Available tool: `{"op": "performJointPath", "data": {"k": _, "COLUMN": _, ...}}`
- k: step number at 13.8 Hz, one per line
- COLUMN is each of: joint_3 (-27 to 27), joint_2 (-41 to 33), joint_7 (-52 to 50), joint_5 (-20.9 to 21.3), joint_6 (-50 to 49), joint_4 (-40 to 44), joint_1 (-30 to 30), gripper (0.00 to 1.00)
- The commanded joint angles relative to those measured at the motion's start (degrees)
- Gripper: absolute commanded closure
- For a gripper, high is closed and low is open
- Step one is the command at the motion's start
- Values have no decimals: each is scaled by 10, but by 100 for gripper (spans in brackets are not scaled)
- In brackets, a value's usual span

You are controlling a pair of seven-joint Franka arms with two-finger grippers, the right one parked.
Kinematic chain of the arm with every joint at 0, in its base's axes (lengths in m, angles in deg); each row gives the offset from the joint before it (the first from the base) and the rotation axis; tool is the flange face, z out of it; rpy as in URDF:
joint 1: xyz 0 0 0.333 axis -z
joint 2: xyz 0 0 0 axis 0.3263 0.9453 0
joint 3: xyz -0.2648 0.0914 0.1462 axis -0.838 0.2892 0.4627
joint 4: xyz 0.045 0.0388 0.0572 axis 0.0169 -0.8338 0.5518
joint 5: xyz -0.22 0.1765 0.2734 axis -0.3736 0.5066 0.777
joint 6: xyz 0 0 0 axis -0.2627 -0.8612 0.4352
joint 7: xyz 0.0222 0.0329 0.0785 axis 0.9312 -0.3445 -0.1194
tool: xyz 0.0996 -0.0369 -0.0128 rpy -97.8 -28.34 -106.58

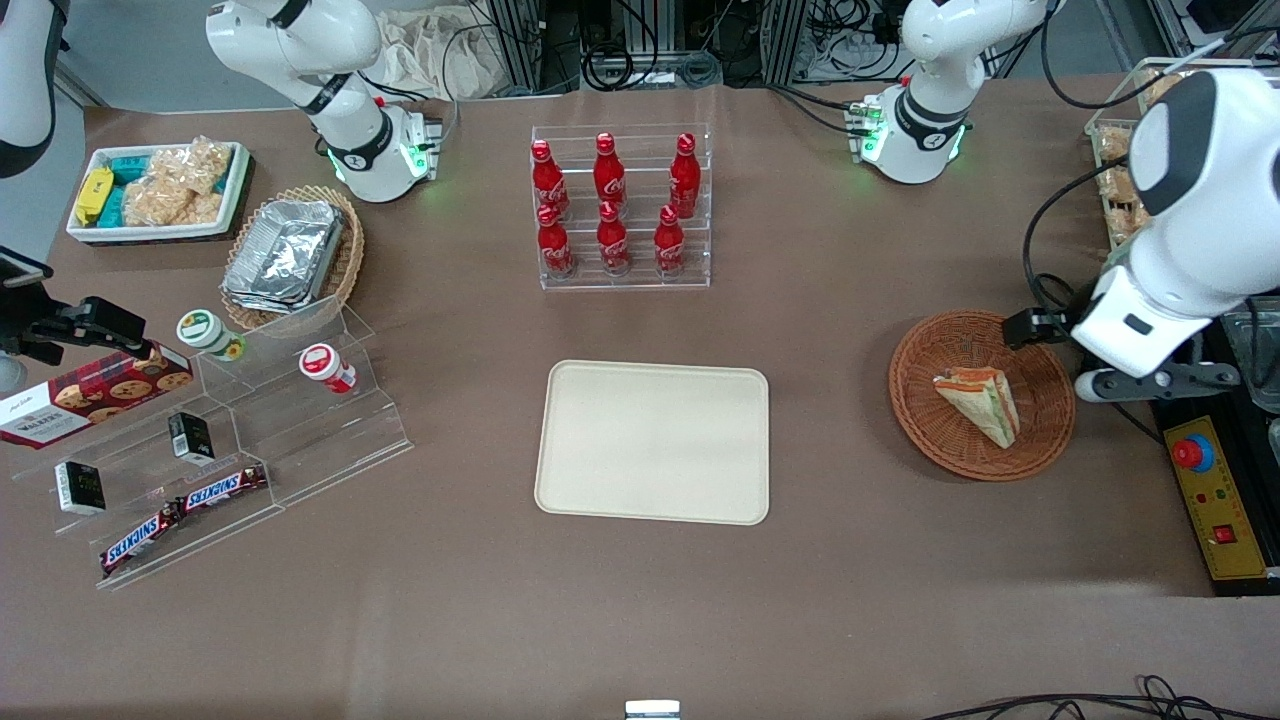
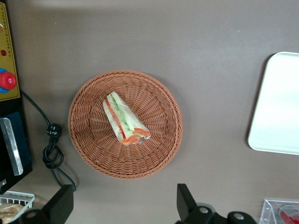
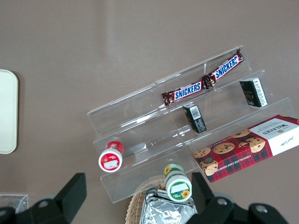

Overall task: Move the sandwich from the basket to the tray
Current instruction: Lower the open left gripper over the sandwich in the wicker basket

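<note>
Presently the sandwich (image 1: 980, 404) is seen lying on its side in the middle of the basket (image 1: 935, 440), its clear wrap intact and its layered filling turned upward. The gripper (image 2: 122, 205) is held above the basket's rim toward the working arm's end of the table, its fingers (image 2: 60, 201) spread wide and nothing held between them. The tray (image 1: 652, 442) lies well apart from the basket, nearer the table's middle, and is bare.

Several faults may be expected. Should the descent be made off-centre, the woven rim could be struck or caught and the light basket dragged. If the wedge is pinched across its sloping faces, the slick wrap may let it be squeezed out; too firm a closure would crush the soft bread. A loose hold could also be lost during the long carry to the tray.
</note>
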Motion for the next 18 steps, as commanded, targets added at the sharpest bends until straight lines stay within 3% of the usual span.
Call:
{"op": "performJointPath", "data": {"k": 1, "joint_3": -5, "joint_2": 59, "joint_7": 9, "joint_5": 4, "joint_6": -49, "joint_4": 77, "joint_1": -1, "gripper": 1}}
{"op": "performJointPath", "data": {"k": 6, "joint_3": -3, "joint_2": 57, "joint_7": -4, "joint_5": 4, "joint_6": -46, "joint_4": 44, "joint_1": -3, "gripper": 1}}
{"op": "performJointPath", "data": {"k": 9, "joint_3": -3, "joint_2": 29, "joint_7": -140, "joint_5": 4, "joint_6": -14, "joint_4": -33, "joint_1": -8, "gripper": 1}}
{"op": "performJointPath", "data": {"k": 14, "joint_3": -2, "joint_2": -52, "joint_7": -234, "joint_5": 4, "joint_6": 288, "joint_4": -296, "joint_1": -81, "gripper": 1}}
{"op": "performJointPath", "data": {"k": 18, "joint_3": -2, "joint_2": -13, "joint_7": -312, "joint_5": 4, "joint_6": 361, "joint_4": -328, "joint_1": -97, "gripper": 1}}
